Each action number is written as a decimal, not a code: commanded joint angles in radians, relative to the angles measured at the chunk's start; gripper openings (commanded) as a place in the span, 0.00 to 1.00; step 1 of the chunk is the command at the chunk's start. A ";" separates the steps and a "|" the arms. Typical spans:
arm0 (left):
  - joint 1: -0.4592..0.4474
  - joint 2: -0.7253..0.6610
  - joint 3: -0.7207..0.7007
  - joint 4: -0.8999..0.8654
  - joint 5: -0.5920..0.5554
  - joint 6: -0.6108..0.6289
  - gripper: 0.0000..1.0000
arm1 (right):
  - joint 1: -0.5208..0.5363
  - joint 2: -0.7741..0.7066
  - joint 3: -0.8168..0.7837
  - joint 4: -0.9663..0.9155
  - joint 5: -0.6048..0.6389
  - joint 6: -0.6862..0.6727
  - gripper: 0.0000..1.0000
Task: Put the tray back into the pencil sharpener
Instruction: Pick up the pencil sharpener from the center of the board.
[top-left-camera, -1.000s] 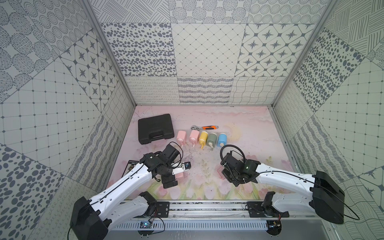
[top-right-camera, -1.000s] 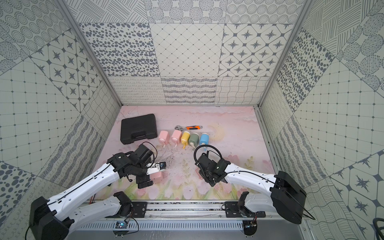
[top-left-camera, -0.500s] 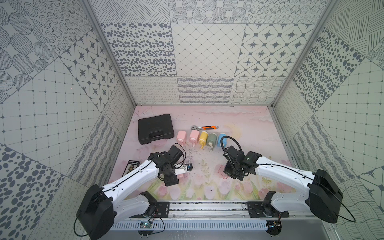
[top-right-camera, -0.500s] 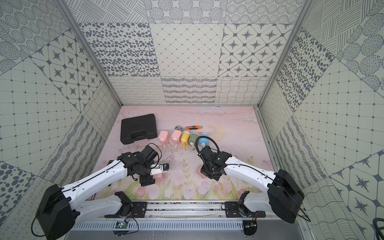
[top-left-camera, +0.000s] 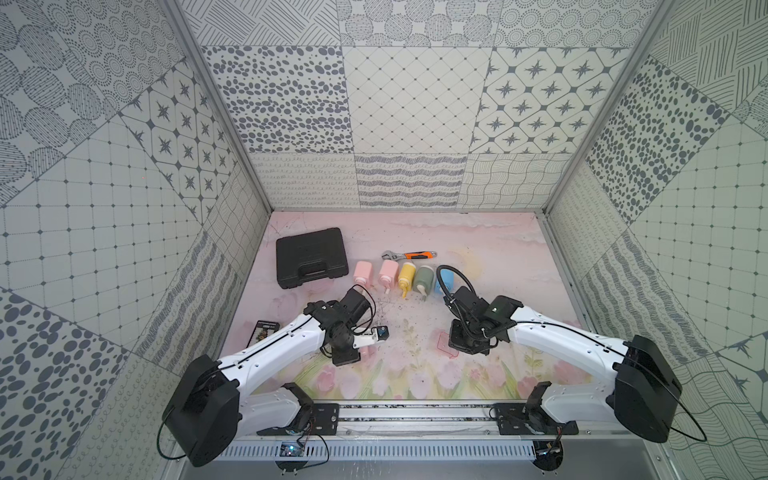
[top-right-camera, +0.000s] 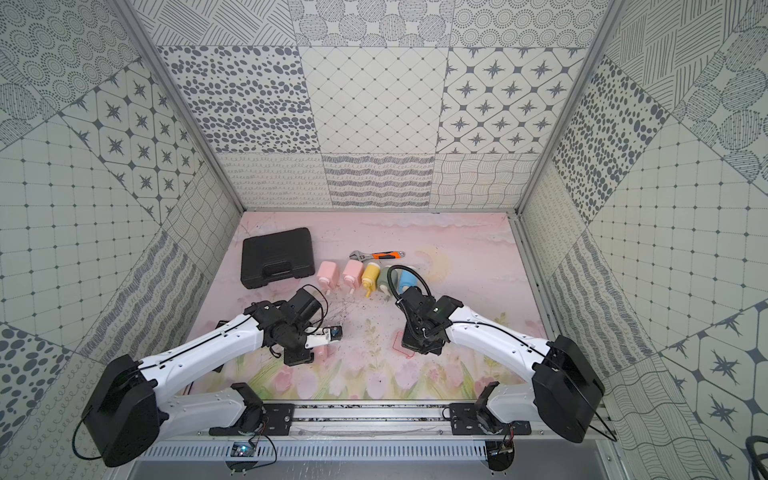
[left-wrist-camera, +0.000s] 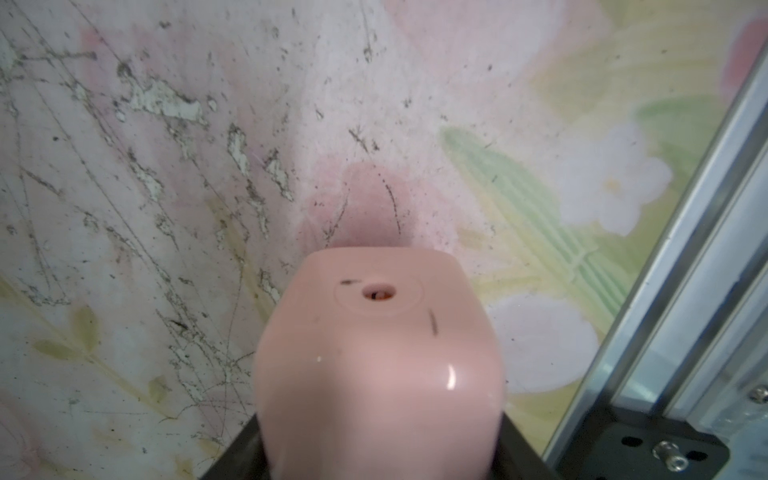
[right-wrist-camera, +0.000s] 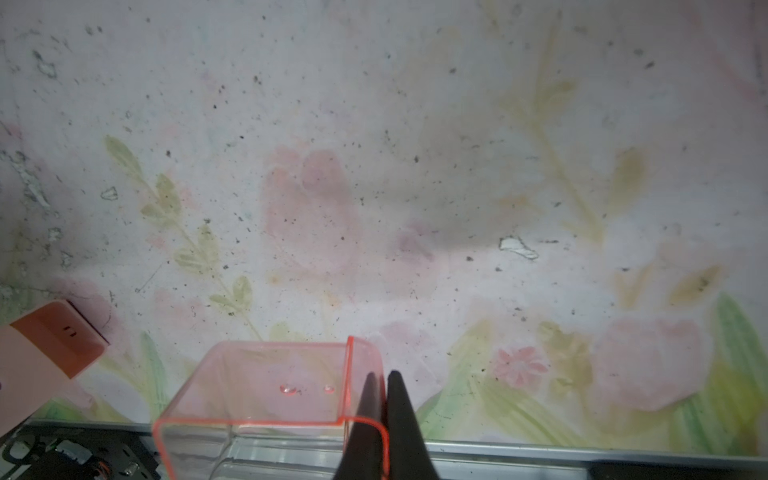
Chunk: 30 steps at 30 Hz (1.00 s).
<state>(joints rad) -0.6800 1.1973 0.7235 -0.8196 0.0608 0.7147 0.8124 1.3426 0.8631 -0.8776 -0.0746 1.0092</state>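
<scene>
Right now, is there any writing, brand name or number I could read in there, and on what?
Nothing legible anywhere.
On the black packet: print too small to read.
On the pencil sharpener: scuffs only, no lettering.
On the tray: none.

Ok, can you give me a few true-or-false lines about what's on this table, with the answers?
1. The right gripper pinches a wall of the clear pink tray. True.
2. The tray already sits inside the pencil sharpener. False: they are apart; the pencil sharpener is between the jaws of the left gripper.
3. A black case lies on the table. True.
4. The wrench has a blue handle. False: the wrench's handle is orange.
</scene>
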 joint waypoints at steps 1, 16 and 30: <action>-0.032 0.003 0.032 0.126 0.138 -0.011 0.41 | 0.015 0.049 0.017 0.014 -0.065 -0.125 0.00; -0.150 0.237 0.166 0.167 0.171 -0.030 0.46 | 0.002 0.161 -0.069 0.211 -0.117 -0.158 0.11; -0.138 0.229 0.151 0.176 0.168 -0.031 0.75 | 0.004 0.131 -0.102 0.279 -0.129 -0.088 0.26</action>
<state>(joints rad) -0.8322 1.4563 0.8940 -0.6422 0.1875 0.6834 0.8177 1.5051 0.7784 -0.6453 -0.2005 0.8879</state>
